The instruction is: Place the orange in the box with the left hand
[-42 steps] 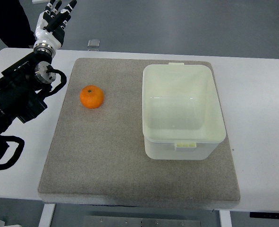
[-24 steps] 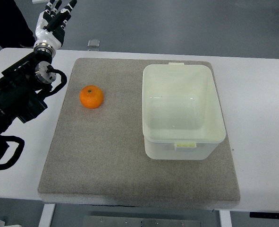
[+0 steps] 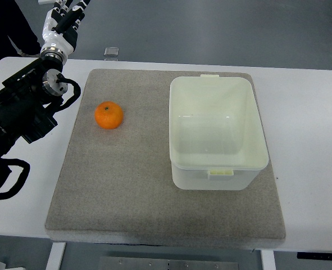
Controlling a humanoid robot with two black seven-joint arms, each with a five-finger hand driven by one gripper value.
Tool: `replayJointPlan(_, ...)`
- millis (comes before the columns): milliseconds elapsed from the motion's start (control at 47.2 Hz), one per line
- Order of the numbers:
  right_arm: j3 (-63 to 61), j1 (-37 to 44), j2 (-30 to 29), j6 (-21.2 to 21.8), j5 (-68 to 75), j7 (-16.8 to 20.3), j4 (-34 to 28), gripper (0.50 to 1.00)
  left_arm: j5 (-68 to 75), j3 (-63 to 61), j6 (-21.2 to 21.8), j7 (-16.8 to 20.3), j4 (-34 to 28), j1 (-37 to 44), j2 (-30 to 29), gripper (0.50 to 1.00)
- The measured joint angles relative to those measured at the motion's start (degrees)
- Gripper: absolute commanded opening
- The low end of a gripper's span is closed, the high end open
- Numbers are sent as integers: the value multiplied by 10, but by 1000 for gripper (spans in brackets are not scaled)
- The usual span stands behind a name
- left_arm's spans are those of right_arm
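An orange lies on the grey mat, left of the pale box, which stands open with nothing inside. My left arm comes in from the left edge, and its white-and-black hand is at the top left, beyond the table's far edge, well away from the orange. Its fingers are extended and hold nothing; the tips run off the top of the picture. The right arm does not show.
The mat lies on a white table. A small clear object sits at the table's far edge. A dark figure's leg shows at the top left corner. Black cables loop off my left arm.
My left hand has risen slightly toward the top of the picture, its fingertips now cut off by the edge. The orange and box have not moved.
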State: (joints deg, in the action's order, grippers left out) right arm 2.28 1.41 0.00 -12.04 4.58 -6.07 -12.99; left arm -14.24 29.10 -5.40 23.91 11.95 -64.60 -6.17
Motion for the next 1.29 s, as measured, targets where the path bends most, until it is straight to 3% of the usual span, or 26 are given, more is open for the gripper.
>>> replayJointPlan(953,0,0,0,0,0,0,0,944,12,-21,11,-7,8,-13,-14,988)
replayJointPlan(1292,0,0,0,0,0,0,0,944,104,-185,8,-25,61,-43,-48,990)
